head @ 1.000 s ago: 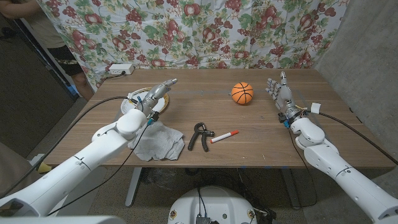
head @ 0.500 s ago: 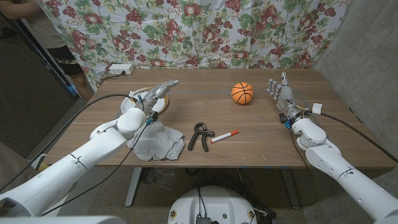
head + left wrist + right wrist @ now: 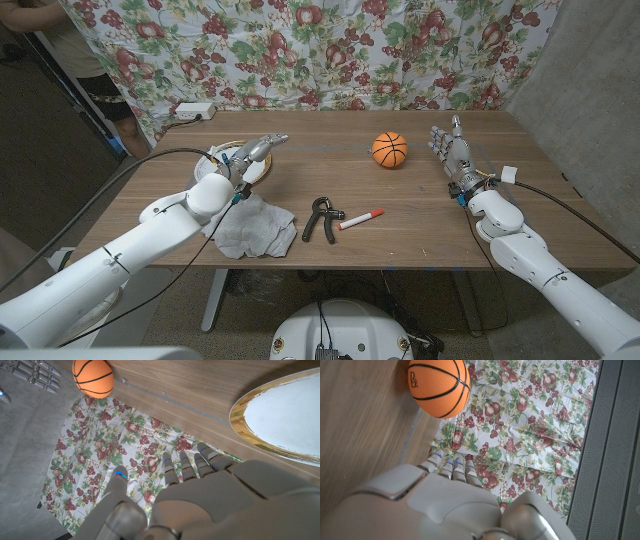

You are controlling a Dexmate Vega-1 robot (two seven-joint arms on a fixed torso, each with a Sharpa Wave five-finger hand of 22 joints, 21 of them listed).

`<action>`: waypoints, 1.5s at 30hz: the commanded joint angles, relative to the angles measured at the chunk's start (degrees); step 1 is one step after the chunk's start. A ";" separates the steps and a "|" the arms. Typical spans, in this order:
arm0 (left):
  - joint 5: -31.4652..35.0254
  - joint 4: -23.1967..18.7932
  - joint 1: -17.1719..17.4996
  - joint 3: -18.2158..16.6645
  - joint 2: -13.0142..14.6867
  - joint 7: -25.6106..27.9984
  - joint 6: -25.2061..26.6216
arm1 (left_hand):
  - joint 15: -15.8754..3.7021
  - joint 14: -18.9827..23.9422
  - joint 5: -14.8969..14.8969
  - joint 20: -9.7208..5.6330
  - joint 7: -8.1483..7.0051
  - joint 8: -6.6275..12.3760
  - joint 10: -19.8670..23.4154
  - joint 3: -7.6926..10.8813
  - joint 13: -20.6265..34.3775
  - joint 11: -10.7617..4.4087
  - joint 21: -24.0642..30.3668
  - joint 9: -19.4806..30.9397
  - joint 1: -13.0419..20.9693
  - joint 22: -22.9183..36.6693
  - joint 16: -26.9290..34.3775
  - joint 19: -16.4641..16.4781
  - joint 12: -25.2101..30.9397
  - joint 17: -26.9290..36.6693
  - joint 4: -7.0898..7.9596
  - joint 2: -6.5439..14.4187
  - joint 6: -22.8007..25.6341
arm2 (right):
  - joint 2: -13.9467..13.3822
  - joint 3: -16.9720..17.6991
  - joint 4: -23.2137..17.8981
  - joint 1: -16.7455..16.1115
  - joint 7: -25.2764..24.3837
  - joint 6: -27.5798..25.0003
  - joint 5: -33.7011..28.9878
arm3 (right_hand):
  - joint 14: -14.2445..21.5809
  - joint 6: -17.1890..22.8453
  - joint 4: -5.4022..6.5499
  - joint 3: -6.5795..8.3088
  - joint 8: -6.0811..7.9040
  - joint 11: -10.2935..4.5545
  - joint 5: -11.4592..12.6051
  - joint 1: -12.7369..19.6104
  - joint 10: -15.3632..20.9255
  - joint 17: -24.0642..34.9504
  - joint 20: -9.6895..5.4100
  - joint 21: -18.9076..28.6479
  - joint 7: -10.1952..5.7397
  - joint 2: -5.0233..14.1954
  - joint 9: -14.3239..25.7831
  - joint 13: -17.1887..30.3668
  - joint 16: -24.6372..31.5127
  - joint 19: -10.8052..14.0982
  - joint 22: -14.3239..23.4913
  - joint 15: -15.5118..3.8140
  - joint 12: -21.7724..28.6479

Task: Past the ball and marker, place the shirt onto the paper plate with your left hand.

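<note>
So the shirt (image 3: 250, 226) is a crumpled grey heap at the near edge of the table (image 3: 420, 225), around 7 o'clock from the middle, with the left forearm passing over its corner. Just to its right there's a black hand grip trainer (image 3: 322, 218) and then the marker (image 3: 361, 219), lying flat. The shirt looks light and floppy, so it'll sag and drag if pinched at a corner; I'd bunch a thick fold near the middle so it lifts as one wad. Further back, the left robot hand (image 3: 257, 150) is up over the paper plate (image 3: 215, 163) at about 10 o'clock, fingers stretched out and spread, holding nothing. The ball (image 3: 390, 150) sits at about 1 o'clock, and the right robot hand (image 3: 450, 150) points level toward the back at 2 o'clock, fingers apart, empty.
</note>
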 commanded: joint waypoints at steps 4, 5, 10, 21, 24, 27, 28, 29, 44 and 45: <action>3.37 -3.64 -0.25 1.33 1.95 0.30 5.89 | -4.39 -0.66 0.30 -1.68 0.20 0.02 0.25 -0.02 0.12 -0.11 -0.07 0.14 0.07 0.19 -0.08 -0.21 0.23 0.18 -0.40 0.11 0.53 | 0.01 0.05 -0.33 -0.10 -0.24 -0.11 -0.11 | 0.10 0.29 0.26 -0.30 0.33 0.18 0.26 -0.04 0.42 0.11 -0.23 -0.22 0.41 0.74 0.27 0.28 0.22 0.11 0.34 -0.38 0.36; 3.40 -3.73 -0.23 1.31 2.01 0.25 6.01 | -4.38 -0.71 0.30 -1.67 0.16 0.02 0.32 -0.02 0.12 -0.12 -0.08 0.14 0.07 0.19 -0.09 -0.23 0.26 0.18 -0.40 0.12 0.56 | 0.01 0.07 -0.34 -0.11 -0.19 -0.11 -0.05 | 0.11 0.28 0.26 -0.30 0.33 0.22 0.26 -0.04 0.46 0.11 -0.22 -0.22 0.41 0.75 0.27 0.28 0.22 0.11 0.34 -0.39 0.38; 3.84 -3.43 -0.07 1.23 2.45 -0.02 4.83 | -4.41 -0.77 0.30 -1.70 0.14 0.04 0.33 -0.02 0.12 -0.13 -0.03 0.14 0.07 0.19 -0.09 -0.12 0.25 0.18 -0.42 0.13 0.64 | 0.03 0.08 -0.38 -0.18 -0.34 -0.09 -0.14 | 0.14 0.31 0.25 -0.30 0.33 0.23 0.29 -0.03 0.47 0.11 -0.17 -0.24 0.38 0.78 0.27 0.28 0.23 0.07 0.34 -0.41 0.38; 6.18 -3.92 -0.50 1.44 5.31 -2.41 4.47 | -4.60 -0.82 0.33 -1.76 -0.03 0.18 0.64 0.00 0.12 -0.31 0.03 0.15 0.11 0.18 -0.05 0.02 0.36 0.17 -0.49 0.18 1.09 | 0.06 -0.11 -0.28 0.02 -0.21 -0.19 -0.29 | 0.14 0.31 0.24 -0.31 0.31 0.10 0.33 -0.01 0.44 0.11 -0.12 -0.26 0.38 0.86 0.28 0.28 0.22 0.06 0.34 -0.43 0.36; 6.53 -4.10 -0.55 1.42 6.04 -3.31 4.74 | -4.64 -0.82 0.34 -1.80 -0.02 0.18 0.68 0.00 0.12 -0.29 0.04 0.15 0.13 0.18 -0.04 0.04 0.37 0.17 -0.51 0.19 1.11 | 0.11 -0.17 -0.19 0.09 -0.18 -0.14 -0.35 | 0.13 0.27 0.24 -0.31 0.30 0.05 0.34 -0.01 0.40 0.11 -0.14 -0.25 0.35 0.87 0.28 0.28 0.22 0.07 0.34 -0.42 0.35; 7.02 -4.49 -0.59 1.50 6.69 -4.00 5.35 | -4.70 -0.88 0.36 -1.87 -0.09 0.17 0.61 0.01 0.12 -0.38 0.01 0.15 0.14 0.17 -0.06 -0.01 0.33 0.17 -0.53 0.20 1.13 | 0.13 -0.25 -0.15 0.14 -0.16 -0.10 -0.46 | 0.15 0.27 0.24 -0.32 0.29 0.11 0.36 0.00 0.41 0.11 -0.10 -0.26 0.38 0.89 0.28 0.28 0.22 0.06 0.34 -0.41 0.35; 7.12 -4.69 -0.56 1.49 6.77 -4.09 5.76 | -4.65 -0.89 0.36 -1.86 -0.07 0.17 0.62 0.01 0.12 -0.42 0.00 0.15 0.15 0.17 -0.06 -0.05 0.34 0.16 -0.54 0.20 1.14 | 0.17 -0.25 -0.16 0.14 -0.16 -0.14 -0.40 | 0.14 0.28 0.23 -0.32 0.29 0.11 0.36 0.00 0.41 0.11 -0.12 -0.26 0.38 0.89 0.28 0.28 0.22 0.06 0.34 -0.37 0.35; 7.25 -4.74 -0.51 1.49 6.93 -4.23 5.70 | -4.67 -0.90 0.37 -1.86 -0.15 0.18 0.60 0.02 0.12 -0.41 -0.01 0.15 0.16 0.17 -0.06 -0.07 0.33 0.16 -0.55 0.21 1.17 | 0.16 -0.26 -0.25 0.12 -0.28 -0.25 -0.42 | 0.12 0.27 0.23 -0.32 0.29 0.01 0.37 0.00 0.46 0.11 -0.12 -0.26 0.35 0.90 0.28 0.28 0.21 0.07 0.34 -0.43 0.37; 9.06 -5.21 -0.52 1.82 8.99 -6.91 5.31 | -4.81 -1.40 0.44 -1.87 -0.13 0.16 0.51 0.06 0.13 -0.50 -0.01 0.15 0.27 0.16 -0.16 -0.08 0.26 0.16 -0.69 0.24 1.32 | -0.11 -0.23 -0.50 0.11 -0.27 -0.54 -0.44 | 0.08 0.31 0.21 -0.38 0.29 0.19 0.42 0.01 0.46 0.11 -0.06 -0.27 0.40 0.90 0.28 0.29 0.19 0.06 0.34 -0.46 0.36; 9.13 -5.26 -0.46 1.76 9.20 -7.10 5.04 | -4.89 -1.48 0.45 -1.87 -0.15 0.13 0.51 0.06 0.13 -0.51 -0.01 0.15 0.28 0.16 -0.18 -0.08 0.26 0.16 -0.70 0.24 1.24 | -0.17 -0.19 -0.58 0.06 -0.33 -0.62 -0.43 | 0.10 0.32 0.21 -0.38 0.30 0.18 0.42 0.01 0.44 0.11 -0.06 -0.27 0.40 0.90 0.28 0.29 0.20 0.06 0.34 -0.43 0.35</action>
